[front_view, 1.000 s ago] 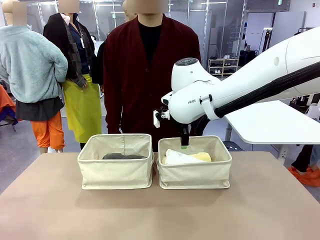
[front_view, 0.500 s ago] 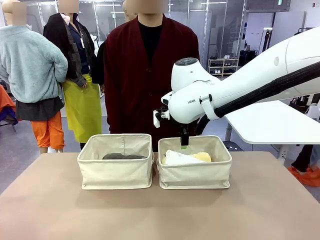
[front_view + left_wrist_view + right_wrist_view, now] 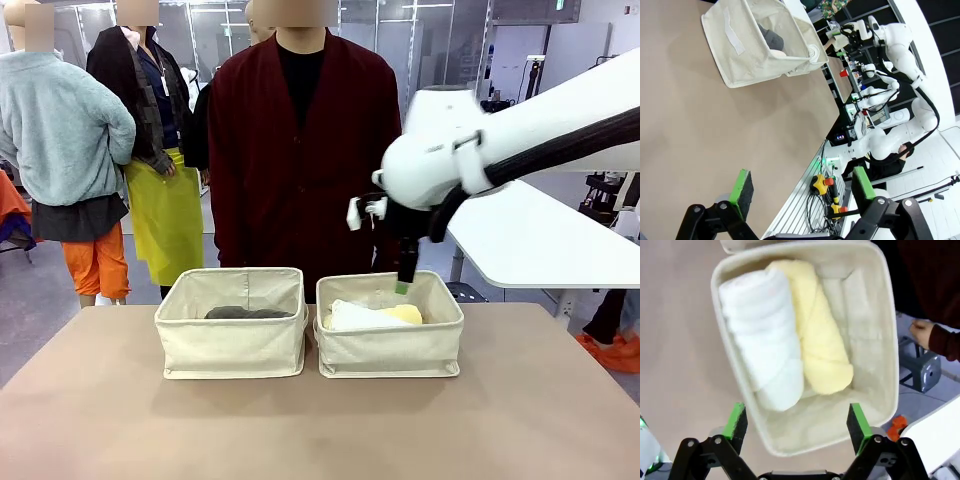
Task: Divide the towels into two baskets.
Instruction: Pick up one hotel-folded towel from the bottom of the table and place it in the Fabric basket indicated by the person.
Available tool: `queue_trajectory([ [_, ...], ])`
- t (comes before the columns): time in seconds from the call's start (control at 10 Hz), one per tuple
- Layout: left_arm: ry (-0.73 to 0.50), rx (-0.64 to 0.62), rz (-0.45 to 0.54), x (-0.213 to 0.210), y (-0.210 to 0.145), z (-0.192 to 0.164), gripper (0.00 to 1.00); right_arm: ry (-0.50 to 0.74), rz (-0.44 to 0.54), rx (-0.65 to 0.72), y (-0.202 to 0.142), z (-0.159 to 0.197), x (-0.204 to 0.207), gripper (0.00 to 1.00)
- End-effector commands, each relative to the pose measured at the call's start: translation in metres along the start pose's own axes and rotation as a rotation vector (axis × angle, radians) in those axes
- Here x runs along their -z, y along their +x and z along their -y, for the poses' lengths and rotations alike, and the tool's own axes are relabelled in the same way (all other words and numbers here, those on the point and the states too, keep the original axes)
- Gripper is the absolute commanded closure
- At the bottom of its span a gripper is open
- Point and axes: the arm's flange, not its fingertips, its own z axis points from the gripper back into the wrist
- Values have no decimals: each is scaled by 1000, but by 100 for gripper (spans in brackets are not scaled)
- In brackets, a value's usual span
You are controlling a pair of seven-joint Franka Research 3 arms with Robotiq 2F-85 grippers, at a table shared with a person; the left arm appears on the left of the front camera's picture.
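Observation:
Two cream canvas baskets stand side by side mid-table. The left basket (image 3: 230,345) holds a dark grey towel (image 3: 248,313). In the right basket (image 3: 390,345) a white towel (image 3: 352,316) and a pale yellow towel (image 3: 406,314) lie side by side. My right gripper (image 3: 402,280) hangs open above that basket's far right part, holding nothing. Its wrist view looks straight down on the white towel (image 3: 767,335), the yellow towel (image 3: 817,350) and the basket wall (image 3: 870,325), with the gripper (image 3: 796,421) empty. My left gripper (image 3: 802,185) is open and empty over bare table, far from the basket (image 3: 735,55) and grey towel (image 3: 772,37).
A person in a dark red cardigan (image 3: 300,150) stands just behind the baskets, with one hand (image 3: 922,332) beyond the right basket's far side. A white side table (image 3: 540,245) stands at the right. The brown tabletop (image 3: 320,420) in front of the baskets is bare.
My right arm has swung to the right and slightly up, carrying the open gripper from the basket's middle toward its right side. The towels and baskets have not moved.

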Motion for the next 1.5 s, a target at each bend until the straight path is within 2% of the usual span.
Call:
queue_trajectory([
  [0.0, 1, 6, 9, 0, -4, 5, 0, 49, 85, 58, -65, -32, -14, 0],
  [0.1, 1, 6, 9, 0, -4, 5, 0, 90, 158, 114, -99, -42, -22, 0],
  [0.3, 1, 6, 9, 0, -4, 5, 0, 223, 366, 313, -184, -52, -52, 0],
  [0.5, 1, 6, 9, 0, -4, 5, 0, 422, 607, 544, -269, -48, -77, 0],
  [0.7, 1, 6, 9, 0, -4, 5, 0, 593, 729, 703, -333, -50, -79, 0],
  [1.0, 1, 6, 9, 0, -4, 5, 0, 719, 831, 989, -427, -82, -46, 0],
  [1.2, 1, 6, 9, 0, -4, 5, 0, 770, 907, 1089, -457, -108, -19, 0],
  [1.4, 1, 6, 9, 0, -4, 5, 0, 801, 923, 1110, -464, -124, -3, 0],
])
